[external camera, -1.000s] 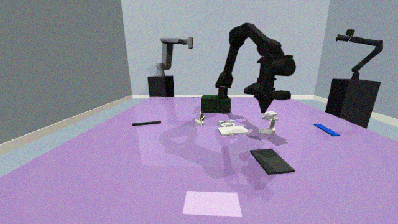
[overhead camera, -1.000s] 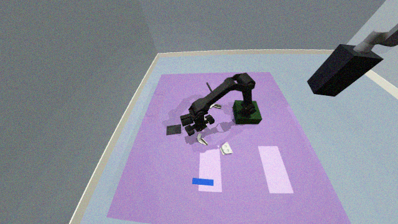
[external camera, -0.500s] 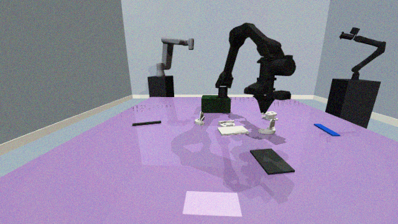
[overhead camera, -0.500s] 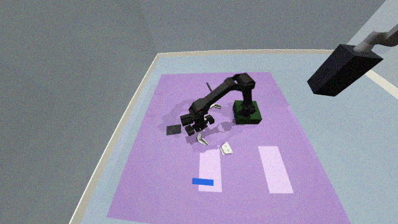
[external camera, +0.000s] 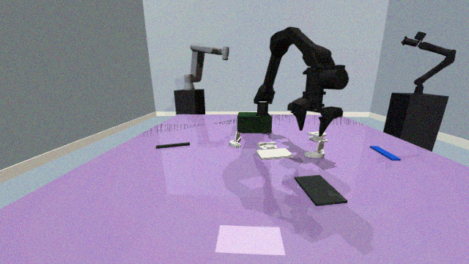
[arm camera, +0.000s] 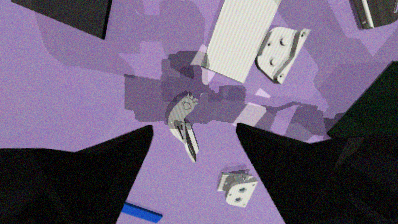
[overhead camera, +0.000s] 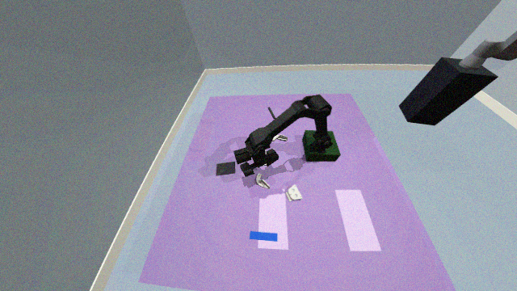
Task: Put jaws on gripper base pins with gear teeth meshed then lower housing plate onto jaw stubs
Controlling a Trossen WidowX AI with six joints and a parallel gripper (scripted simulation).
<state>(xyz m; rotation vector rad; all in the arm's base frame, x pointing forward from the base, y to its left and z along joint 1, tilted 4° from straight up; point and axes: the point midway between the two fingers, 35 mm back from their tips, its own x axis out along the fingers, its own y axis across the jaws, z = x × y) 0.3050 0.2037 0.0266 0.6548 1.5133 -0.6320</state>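
Observation:
My gripper (external camera: 311,133) (arm camera: 195,128) is open and empty, pointing down above one white jaw (overhead camera: 262,181) (external camera: 315,155) (arm camera: 178,111). That jaw stands between and below the fingertips in the wrist view, nearer the left finger. The second jaw (overhead camera: 279,138) (external camera: 237,143) lies off towards the arm's base; a part of it seems to show at the wrist view's top right. The gripper base (external camera: 267,146) (arm camera: 278,56), with two pins facing up, lies beside a white ribbed slab (external camera: 275,153) (arm camera: 242,40). The housing plate (overhead camera: 294,193) (arm camera: 241,194), with two holes, sits apart, tilted.
A dark flat plate (overhead camera: 225,168) (external camera: 320,191) (arm camera: 75,15) lies near the gripper. A blue bar (overhead camera: 263,236) (external camera: 385,152) (arm camera: 143,213) and a black stick (overhead camera: 271,112) (external camera: 173,145) lie farther out. The arm stands on a green block (external camera: 254,122) (arm camera: 372,110).

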